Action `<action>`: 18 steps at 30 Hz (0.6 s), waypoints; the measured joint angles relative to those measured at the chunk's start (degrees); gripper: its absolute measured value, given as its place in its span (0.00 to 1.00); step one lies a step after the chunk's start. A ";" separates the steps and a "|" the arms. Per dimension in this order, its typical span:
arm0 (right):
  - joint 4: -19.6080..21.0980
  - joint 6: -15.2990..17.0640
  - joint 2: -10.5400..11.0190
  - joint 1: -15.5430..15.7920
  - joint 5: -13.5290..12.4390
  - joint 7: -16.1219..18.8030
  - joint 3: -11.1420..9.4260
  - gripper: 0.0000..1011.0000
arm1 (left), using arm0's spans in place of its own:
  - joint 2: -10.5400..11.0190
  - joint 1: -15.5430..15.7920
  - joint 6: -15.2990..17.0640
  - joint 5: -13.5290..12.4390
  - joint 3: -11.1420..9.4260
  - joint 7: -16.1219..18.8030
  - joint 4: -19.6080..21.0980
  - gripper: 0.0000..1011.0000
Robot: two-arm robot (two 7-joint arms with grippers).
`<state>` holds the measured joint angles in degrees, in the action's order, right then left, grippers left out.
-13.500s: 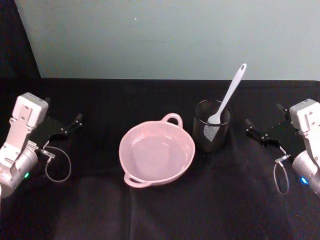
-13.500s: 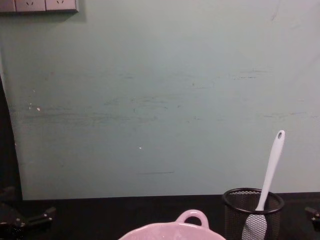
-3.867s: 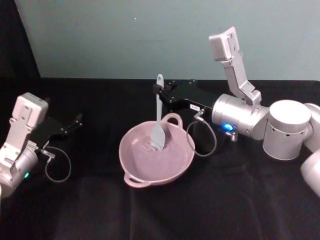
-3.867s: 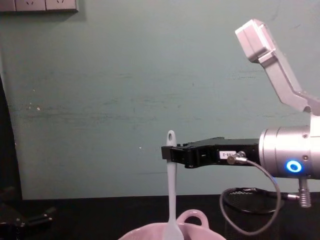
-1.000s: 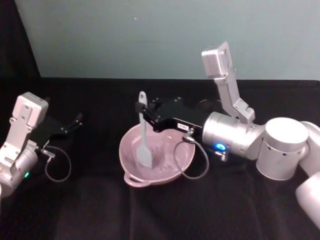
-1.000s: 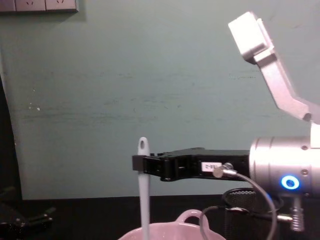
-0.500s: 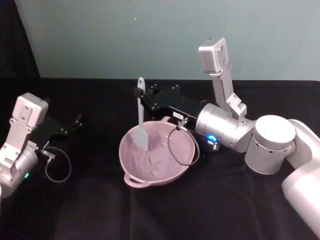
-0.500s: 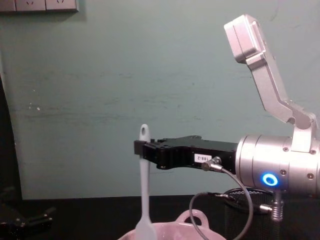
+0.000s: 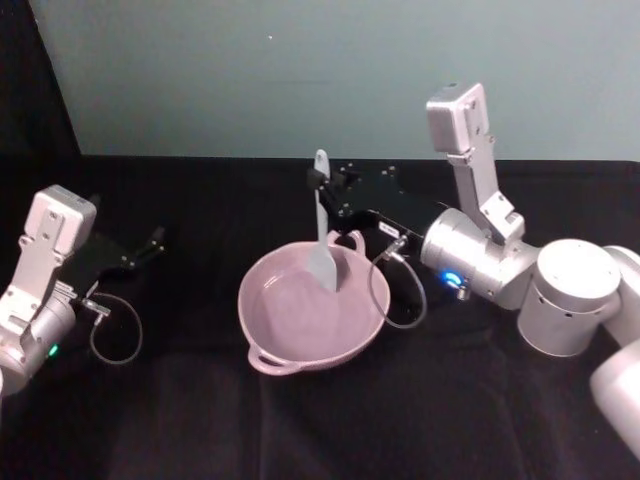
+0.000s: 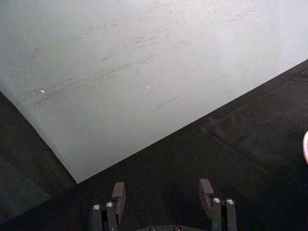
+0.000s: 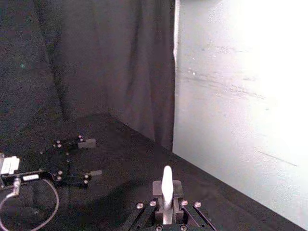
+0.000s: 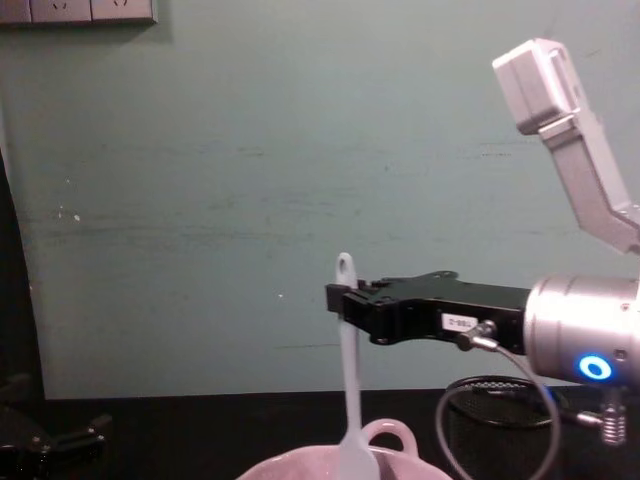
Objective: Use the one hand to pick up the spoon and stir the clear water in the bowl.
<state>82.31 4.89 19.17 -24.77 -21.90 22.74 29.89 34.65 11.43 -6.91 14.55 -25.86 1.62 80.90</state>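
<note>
Black-draped table (image 9: 200, 420): right gripper (image 9: 322, 185) clenched the spoon (image 9: 322, 250) near its top, head in the bowl (image 9: 310, 362) — best stirred slowly, off the rim; left gripper (image 9: 150, 243) sat parked at left, fingers apart.

We see our left gripper (image 10: 162, 189), fingers (image 10: 206, 188) spread apart, and the black table (image 10: 240, 144) running to a pale green wall (image 10: 144, 57) at its far edge.

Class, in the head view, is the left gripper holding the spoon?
No, the right gripper holds the spoon, head in the bowl; the left gripper sits idle.
</note>
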 joint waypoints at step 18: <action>7.43 4.41 2.39 5.04 -2.53 3.05 -1.56 0.12 | 0.00 0.00 0.00 0.00 0.00 0.00 0.00 1.00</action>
<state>89.74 9.30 21.56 -19.73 -24.43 25.79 28.32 34.65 11.43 -6.91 14.55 -25.86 1.62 80.90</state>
